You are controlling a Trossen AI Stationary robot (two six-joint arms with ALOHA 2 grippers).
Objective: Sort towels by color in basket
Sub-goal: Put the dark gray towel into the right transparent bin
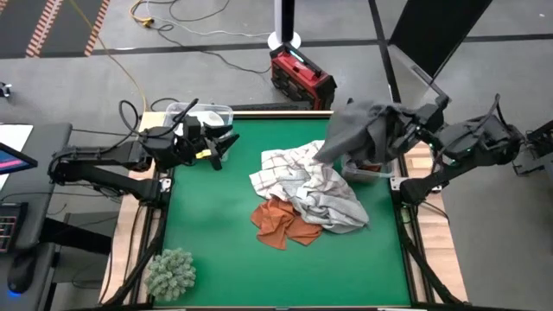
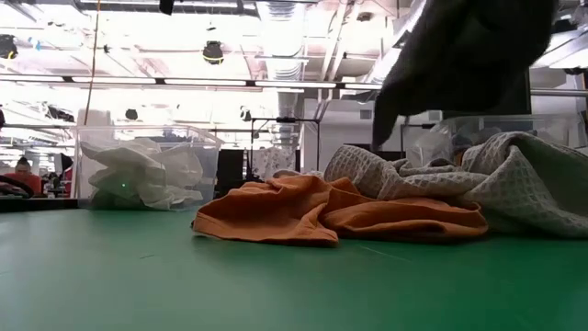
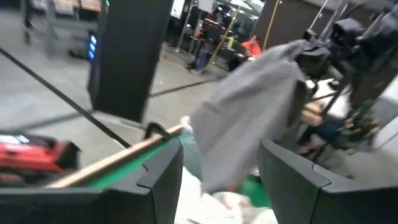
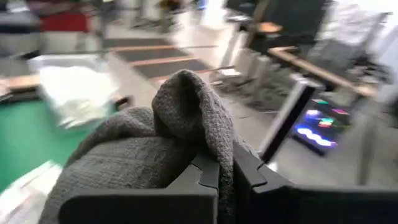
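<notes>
The right hand (image 1: 399, 131) is clamped on a dark grey towel (image 1: 367, 128), held in the air above the tabletop's (image 1: 225, 225) right far edge. The towel hangs from the pinch, its long axis running downward, loose end drooping toward the pile. Below lie a checked white towel (image 1: 289, 166), a light grey towel (image 1: 333, 203) and a rust-orange towel (image 1: 281, 220), bunched together mid-tabletop. The left hand (image 1: 216, 142) waits with fingers apart, empty, near the far left corner beside a clear bin (image 1: 203, 112) holding white towels (image 2: 147, 175).
</notes>
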